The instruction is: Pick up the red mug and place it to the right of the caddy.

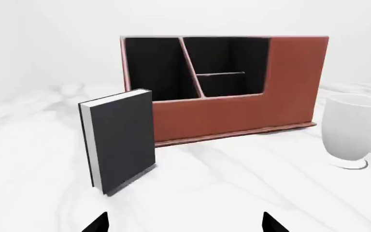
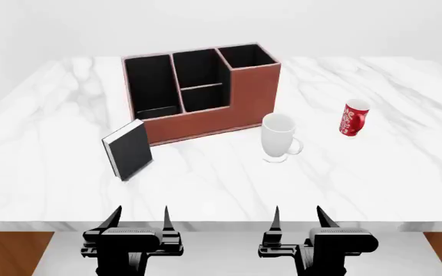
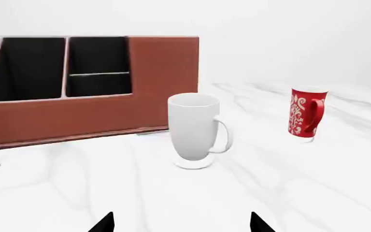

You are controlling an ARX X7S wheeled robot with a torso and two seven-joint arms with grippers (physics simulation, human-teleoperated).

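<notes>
The red mug [image 2: 354, 118] with a white pattern stands upright on the marble table, right of the caddy [image 2: 205, 109] and apart from it; it also shows in the right wrist view [image 3: 307, 118]. The caddy, reddish-brown with black compartments, stands mid-table and shows in both wrist views [image 1: 237, 111] [image 3: 76, 116]. My left gripper [image 2: 138, 221] and right gripper [image 2: 298, 220] are both open and empty at the table's near edge, well short of the mug. Their tips show in the wrist views [image 1: 184, 224] [image 3: 181, 223].
A white footed mug [image 2: 278, 137] stands between the caddy and the red mug, nearer me; it also shows in the wrist views [image 3: 195, 130] [image 1: 354, 130]. A black book [image 2: 129, 149] stands upright at the caddy's front left [image 1: 120, 140]. The marble table [image 2: 405, 172] ends just before the grippers.
</notes>
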